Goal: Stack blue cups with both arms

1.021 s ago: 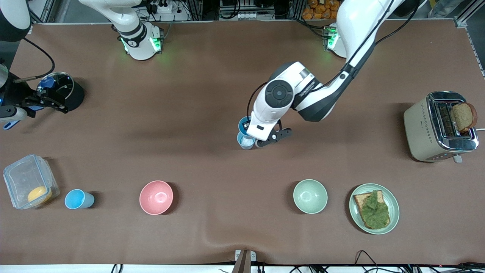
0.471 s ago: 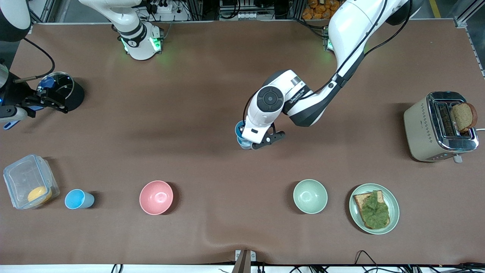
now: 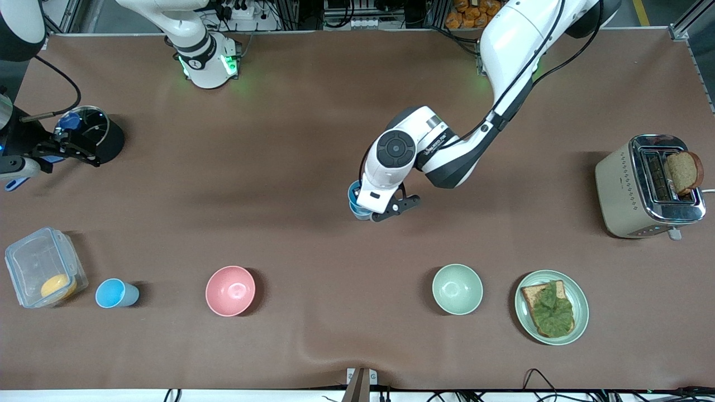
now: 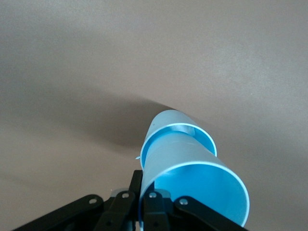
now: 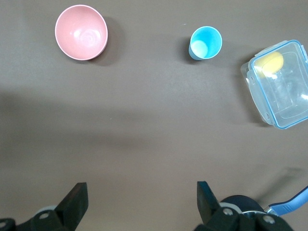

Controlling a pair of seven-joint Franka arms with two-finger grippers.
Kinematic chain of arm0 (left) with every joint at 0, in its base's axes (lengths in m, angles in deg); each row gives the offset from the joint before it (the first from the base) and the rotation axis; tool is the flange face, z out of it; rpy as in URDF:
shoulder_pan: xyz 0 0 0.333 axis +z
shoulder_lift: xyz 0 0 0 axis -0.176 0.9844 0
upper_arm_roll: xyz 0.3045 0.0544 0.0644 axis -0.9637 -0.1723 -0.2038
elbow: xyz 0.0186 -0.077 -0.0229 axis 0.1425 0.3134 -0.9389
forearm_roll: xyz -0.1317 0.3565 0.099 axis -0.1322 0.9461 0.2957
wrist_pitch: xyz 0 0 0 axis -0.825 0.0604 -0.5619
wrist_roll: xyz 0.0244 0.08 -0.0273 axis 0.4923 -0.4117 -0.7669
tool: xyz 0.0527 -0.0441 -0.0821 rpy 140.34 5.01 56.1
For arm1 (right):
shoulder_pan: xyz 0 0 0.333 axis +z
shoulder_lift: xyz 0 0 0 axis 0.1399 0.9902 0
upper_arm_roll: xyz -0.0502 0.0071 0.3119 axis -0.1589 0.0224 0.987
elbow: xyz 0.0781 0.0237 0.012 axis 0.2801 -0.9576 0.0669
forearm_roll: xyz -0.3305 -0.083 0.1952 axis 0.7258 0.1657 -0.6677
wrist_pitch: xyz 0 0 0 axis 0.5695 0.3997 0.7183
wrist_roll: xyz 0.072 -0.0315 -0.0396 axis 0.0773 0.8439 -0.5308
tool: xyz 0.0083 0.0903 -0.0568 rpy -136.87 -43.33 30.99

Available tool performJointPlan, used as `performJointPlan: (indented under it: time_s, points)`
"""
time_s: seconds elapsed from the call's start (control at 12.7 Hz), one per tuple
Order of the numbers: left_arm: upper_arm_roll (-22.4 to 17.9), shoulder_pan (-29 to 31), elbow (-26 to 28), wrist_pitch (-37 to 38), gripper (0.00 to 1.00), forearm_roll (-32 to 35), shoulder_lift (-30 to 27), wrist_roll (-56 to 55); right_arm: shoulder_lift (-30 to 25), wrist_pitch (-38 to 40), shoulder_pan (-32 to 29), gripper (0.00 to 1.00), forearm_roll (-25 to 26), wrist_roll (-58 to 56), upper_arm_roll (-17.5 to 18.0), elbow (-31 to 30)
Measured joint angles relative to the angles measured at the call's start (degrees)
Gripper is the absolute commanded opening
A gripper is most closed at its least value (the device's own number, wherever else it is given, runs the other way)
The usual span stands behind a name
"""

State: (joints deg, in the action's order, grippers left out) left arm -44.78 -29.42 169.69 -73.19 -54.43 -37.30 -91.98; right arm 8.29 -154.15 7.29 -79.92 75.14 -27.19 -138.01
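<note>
Since prev frame, left gripper (image 3: 370,207) shifted w/ held blue cup (image 3: 354,196) over mid-table cup.

Left wrist: fingers clamped on held cup's (image 4: 192,190) rim, nesting into second cup (image 4: 169,126) just below.

Right wrist: right gripper (image 5: 139,202) waits, jaws wide, empty; third cup (image 5: 205,43) well apart.

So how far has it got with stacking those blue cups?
Partly there. At mid-table the left gripper is shut on a cup that sits over a second cup; the left wrist view shows them lined up, though I can't tell if they are fully nested. Left to do: a third cup stands alone beside the clear box. The right gripper waits open high above the table.
</note>
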Motion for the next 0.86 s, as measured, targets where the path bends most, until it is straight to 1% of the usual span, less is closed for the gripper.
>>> performJointPlan:
  time_s: [0.55,0.71,0.86]
  points:
    - [-0.26,0.12,-1.37,-0.19,1.0,0.39,-0.52,1.3,0.0,0.13,0.0,1.0,0.0,0.0,0.02,0.0]
    - [-0.32,0.82,-1.9,0.65,1.0,0.39,-2.39,1.3,0.0,0.15,0.0,1.0,-0.01,0.0,0.03,0.01]
    - [-0.31,2.97,-2.16,4.74,1.0,0.39,-5.73,1.3,0.0,0.19,0.0,1.0,-0.02,0.0,0.04,0.01]
